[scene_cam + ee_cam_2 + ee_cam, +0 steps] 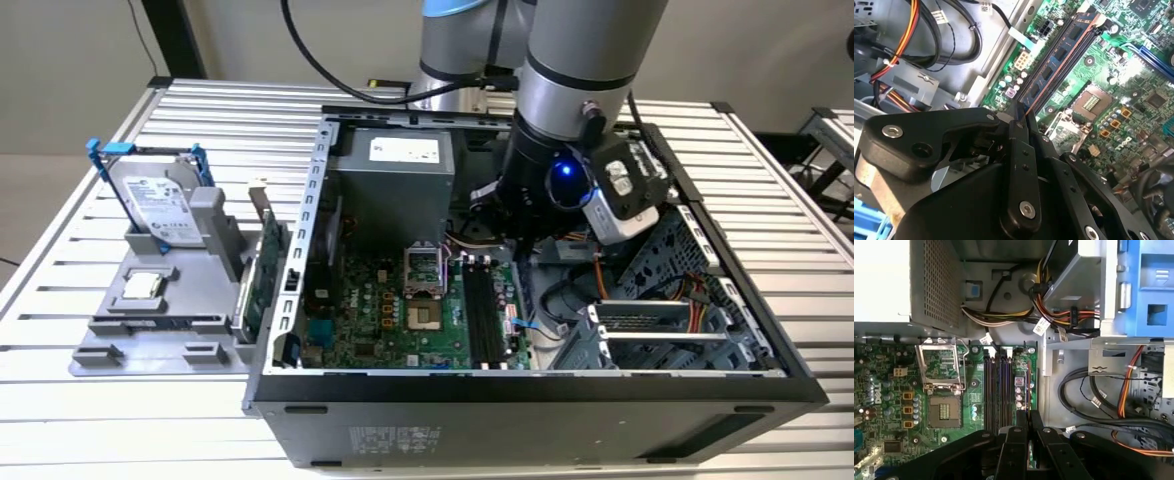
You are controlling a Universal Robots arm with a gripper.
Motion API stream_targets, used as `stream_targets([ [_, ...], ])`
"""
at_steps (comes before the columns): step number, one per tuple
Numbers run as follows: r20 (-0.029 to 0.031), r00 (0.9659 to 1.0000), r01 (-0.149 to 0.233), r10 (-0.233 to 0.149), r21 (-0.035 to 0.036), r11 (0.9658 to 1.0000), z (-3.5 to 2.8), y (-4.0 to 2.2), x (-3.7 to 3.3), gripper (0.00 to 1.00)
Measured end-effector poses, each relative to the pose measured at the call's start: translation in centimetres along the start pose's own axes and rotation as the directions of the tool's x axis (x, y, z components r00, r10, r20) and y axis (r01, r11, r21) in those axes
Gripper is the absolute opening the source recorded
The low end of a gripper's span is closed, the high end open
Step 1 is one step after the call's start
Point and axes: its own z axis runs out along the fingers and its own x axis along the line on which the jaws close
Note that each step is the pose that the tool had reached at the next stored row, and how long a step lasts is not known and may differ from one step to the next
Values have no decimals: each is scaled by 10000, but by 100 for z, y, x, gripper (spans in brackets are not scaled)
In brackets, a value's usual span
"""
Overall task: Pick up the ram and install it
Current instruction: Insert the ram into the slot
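My gripper [1021, 112] is shut on the ram [1064, 50], a thin bluish-green stick with dark chips that runs out lengthwise from the fingertips. In the first wrist view the ram [1028, 390] shows edge-on, pinched by the gripper [1028, 414] and parallel to the black memory slots [999, 390], just to one side of them. Whether it touches the board cannot be told. In the exterior view the gripper [521, 235] reaches down into the open computer case [534, 385], just behind the memory slots [483, 310].
The open CPU socket [941, 365] lies beside the slots. Bundled cables [1054, 315] and a metal drive cage [654, 320] crowd the other side. The power supply [394, 165] stands at the back. Outside the case, a grey fixture holds a hard drive [160, 205] and a green expansion card [267, 270].
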Motion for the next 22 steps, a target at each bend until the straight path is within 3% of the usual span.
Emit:
stream_targets([
  [10, -1, 10000, 59, -59, -4, 10000, 158, -6, 90, 0],
  [22, 29, 10000, 74, -74, -6, 10000, 365, -53, 101, 0],
])
